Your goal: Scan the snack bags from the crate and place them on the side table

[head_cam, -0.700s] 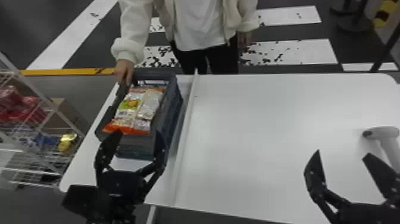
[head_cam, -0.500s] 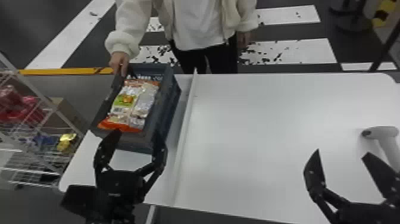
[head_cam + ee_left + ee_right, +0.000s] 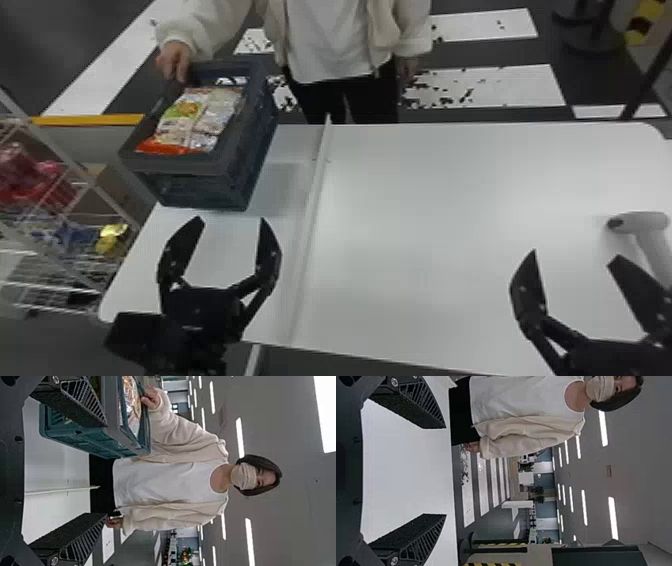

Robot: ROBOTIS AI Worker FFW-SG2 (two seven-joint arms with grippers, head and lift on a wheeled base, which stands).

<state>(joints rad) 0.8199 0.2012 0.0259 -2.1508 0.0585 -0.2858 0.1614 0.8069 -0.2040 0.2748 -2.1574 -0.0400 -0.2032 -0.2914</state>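
Head view: the left gripper hangs over the near left end of the table, its two fingers spread wide, and the right gripper is wide as well, over the near right part. Just beyond the left one's tips is the crate, leaning, though I can't tell whether its base touches the table. The bags, orange, green and pale, lie inside it. Over on the far side, a person's hand grips the crate's rim at the left. To the right of the crate, a raised white strip runs across the table from front to back. A white scanner lies beyond the right gripper, and a wire rack with red packs stands off the table's left end.
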